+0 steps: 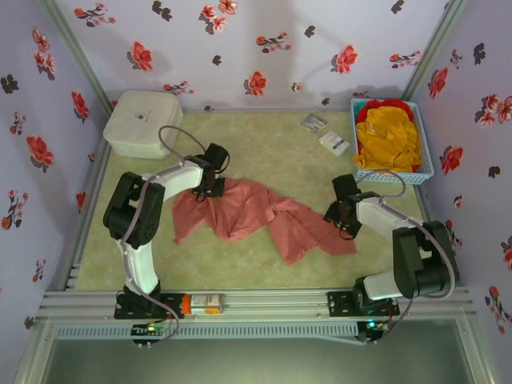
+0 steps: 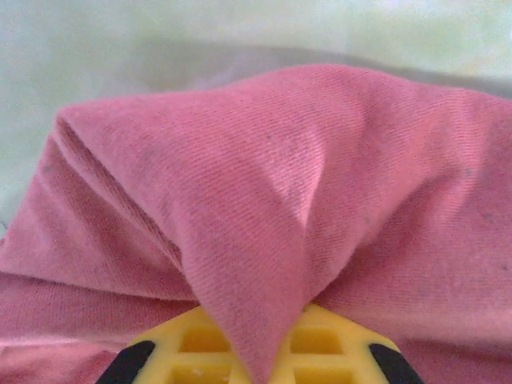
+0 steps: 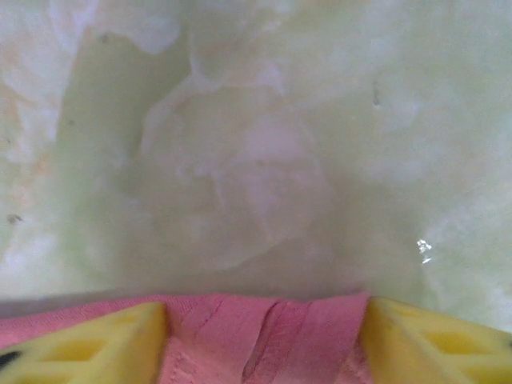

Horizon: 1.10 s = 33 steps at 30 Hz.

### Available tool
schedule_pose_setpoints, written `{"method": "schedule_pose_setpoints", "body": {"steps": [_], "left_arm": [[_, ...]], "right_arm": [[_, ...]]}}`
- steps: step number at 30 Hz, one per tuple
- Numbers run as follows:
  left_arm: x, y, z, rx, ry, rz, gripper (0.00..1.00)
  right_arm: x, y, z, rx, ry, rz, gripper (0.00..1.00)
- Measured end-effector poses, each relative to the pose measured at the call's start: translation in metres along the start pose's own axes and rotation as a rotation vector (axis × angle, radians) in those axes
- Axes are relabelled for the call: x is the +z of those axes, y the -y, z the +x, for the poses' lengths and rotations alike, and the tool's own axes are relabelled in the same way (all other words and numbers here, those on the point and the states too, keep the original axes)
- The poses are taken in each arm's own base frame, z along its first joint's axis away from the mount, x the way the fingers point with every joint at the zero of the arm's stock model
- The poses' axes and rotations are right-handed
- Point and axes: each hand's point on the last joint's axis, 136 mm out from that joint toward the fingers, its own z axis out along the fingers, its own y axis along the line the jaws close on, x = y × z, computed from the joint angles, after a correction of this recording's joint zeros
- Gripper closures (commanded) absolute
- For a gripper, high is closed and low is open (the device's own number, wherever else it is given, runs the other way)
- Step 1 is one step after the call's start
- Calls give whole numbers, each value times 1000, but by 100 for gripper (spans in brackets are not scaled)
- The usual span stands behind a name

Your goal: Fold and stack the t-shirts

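pink t-shirt (image 2: pixel 320 200): matt, finely ribbed knit cloth
bench (image 1: pixel 264 152): pale marbled sheet, smooth and slightly glossy
right fingers (image 3: pixel 436 340): matt yellow plastic

Pink shirt (image 1: pixel 256 212) lies rumpled, spread across the mat (image 1: pixel 264 152); yellow shirt (image 1: pixel 388 140) and red shirt (image 1: pixel 396 105) heaped in far-right basket (image 1: pixel 428 172).

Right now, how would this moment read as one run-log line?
phase: grasping | left gripper: shut on pink t-shirt | right gripper: open, over its edge | fold: not yet done
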Motion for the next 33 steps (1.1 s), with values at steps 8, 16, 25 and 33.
{"method": "schedule_pose_setpoints", "body": {"steps": [8,16,25,33], "left_arm": [[-6,-21,-50,15,73,-15,100],[-22,-51,-121,65,186,-70,100],[-8,-61,-163,161,191,-164,49],[-28,-39,-131,113,144,-84,39]], "right_arm": [[-1,-23,-16,-6,24,-72,100],[-64,-61,-83,-51,235,-155,99],[-136,-51,-124,-83,514,-144,38],[-109,-37,-104,-111,460,-106,9]]}}
